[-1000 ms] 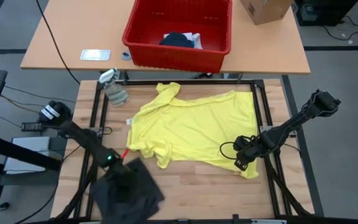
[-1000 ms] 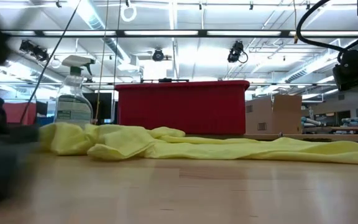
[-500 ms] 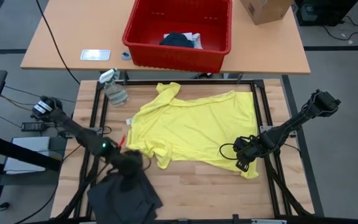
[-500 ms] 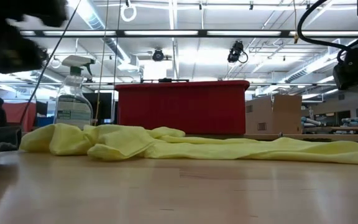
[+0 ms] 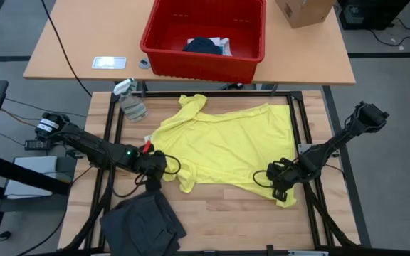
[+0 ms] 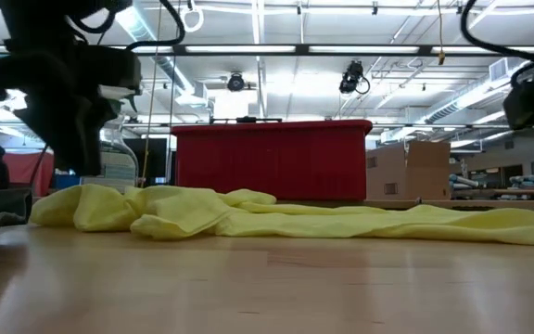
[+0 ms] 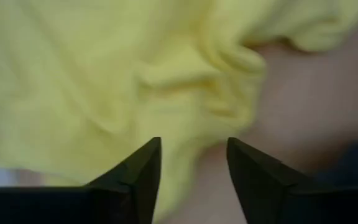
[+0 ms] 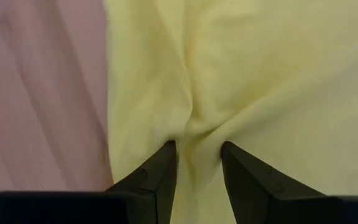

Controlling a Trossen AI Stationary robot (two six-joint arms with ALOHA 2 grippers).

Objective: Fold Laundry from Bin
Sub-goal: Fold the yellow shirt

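Change since a second ago: the left claw (image 5: 155,169) has left the dark grey garment (image 5: 142,224), which now lies crumpled at the near left corner of the worktop (image 5: 226,217), and has moved up to the near left edge of the yellow shirt (image 5: 223,146).
Left claw: fingers (image 7: 138,171) apart with nothing between them, poised just over a bunched fold of the yellow cloth; in the low view it hangs as a dark blur above the shirt's left end.
Right claw: (image 5: 277,183) unmoved at the shirt's near right corner, its fingers (image 8: 160,171) parted over a ridge of yellow cloth that puckers between them.
Yellow shirt: spread over the middle of the worktop, mostly flat, wrinkled along its near edge.
Shirt's lie: long axis runs left to right; the collar end points left and a sleeve points toward the far edge, near the bin.
Bin: red bin (image 5: 205,64) on the tan table beyond the worktop, with a dark garment and a bit of white cloth (image 5: 208,45) inside.
Nearby: a spray bottle (image 5: 129,101) standing at the far left corner of the worktop, near the shirt's sleeve; a cardboard box (image 5: 303,11) to the right of the bin; a flat pale object (image 5: 109,62) to its left.
In the way: the shirt's rumpled near left corner lies between the left claw and the flat part of the cloth.
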